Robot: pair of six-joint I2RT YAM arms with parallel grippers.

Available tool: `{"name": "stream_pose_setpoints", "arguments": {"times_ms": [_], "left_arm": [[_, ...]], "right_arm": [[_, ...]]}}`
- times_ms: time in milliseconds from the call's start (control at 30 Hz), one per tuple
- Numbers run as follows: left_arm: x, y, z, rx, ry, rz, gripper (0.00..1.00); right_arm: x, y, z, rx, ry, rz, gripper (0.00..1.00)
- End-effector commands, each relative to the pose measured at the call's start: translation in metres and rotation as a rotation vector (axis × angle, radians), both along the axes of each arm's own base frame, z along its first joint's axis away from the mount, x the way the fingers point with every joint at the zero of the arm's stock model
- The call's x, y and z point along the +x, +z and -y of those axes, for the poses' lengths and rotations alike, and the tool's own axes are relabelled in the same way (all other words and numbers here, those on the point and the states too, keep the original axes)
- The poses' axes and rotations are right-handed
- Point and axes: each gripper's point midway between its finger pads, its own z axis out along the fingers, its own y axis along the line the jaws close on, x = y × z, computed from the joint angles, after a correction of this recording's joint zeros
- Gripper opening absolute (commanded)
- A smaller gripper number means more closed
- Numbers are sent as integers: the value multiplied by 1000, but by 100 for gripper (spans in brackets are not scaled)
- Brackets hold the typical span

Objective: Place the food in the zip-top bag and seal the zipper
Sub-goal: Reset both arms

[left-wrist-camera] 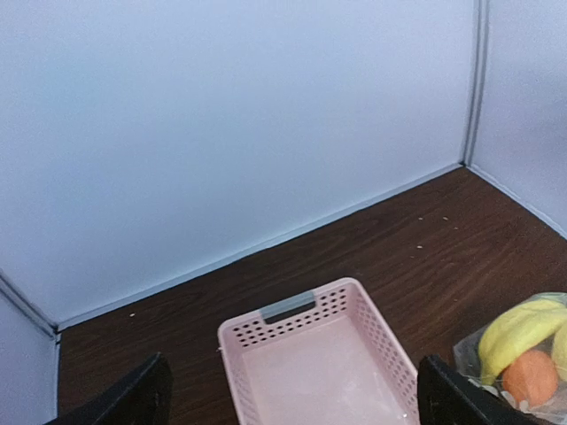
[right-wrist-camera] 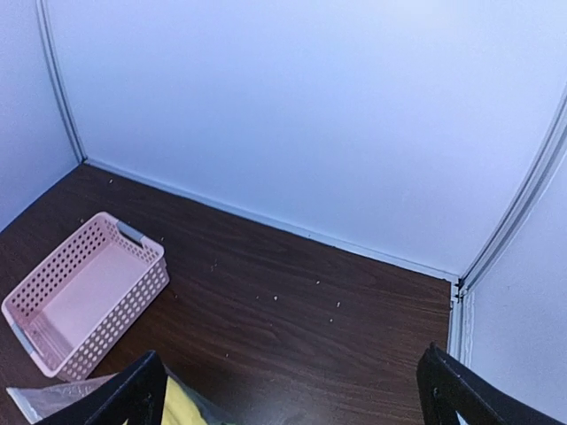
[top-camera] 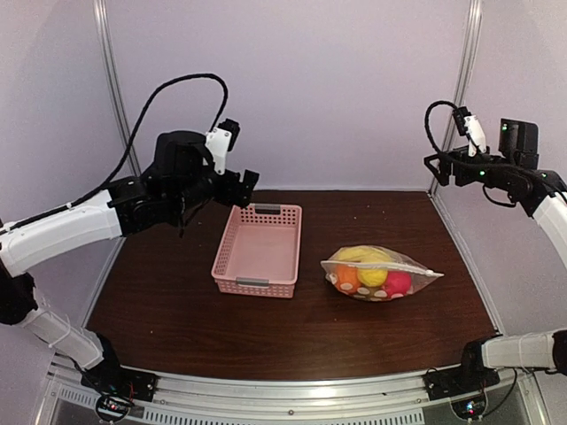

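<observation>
Zip-top bag (top-camera: 381, 272), seemingly sealed, holds banana (top-camera: 363, 255), orange (top-camera: 347, 278), red ball (top-camera: 399, 282); left gripper (top-camera: 244, 188) and right gripper (top-camera: 440, 165) gape empty.

The overhead view faces the whole table (top-camera: 266, 336); both raised wrist views share the pink basket (top-camera: 261, 252).

No legible text, label, brand or number visible.

Both arms (top-camera: 71, 226) raised, jaws spread wide
</observation>
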Motion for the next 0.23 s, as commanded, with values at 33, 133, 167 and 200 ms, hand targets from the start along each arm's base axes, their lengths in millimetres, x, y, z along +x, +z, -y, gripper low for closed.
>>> {"name": "stream_pose_setpoints", "arguments": {"times_ms": [33,133,167,200], "left_arm": [[5,19,-98,43,258,53,98],[-1,22,-114,20,278,103,98],[-2,19,-117,20,281,109,98],[-3,17,-119,22,282,113,98]], "right_arm": [[11,31,28,96,-190,111,100],[11,21,31,109,-212,103,99],[11,17,33,108,-223,104,100],[11,15,35,106,-235,108,100]]}}
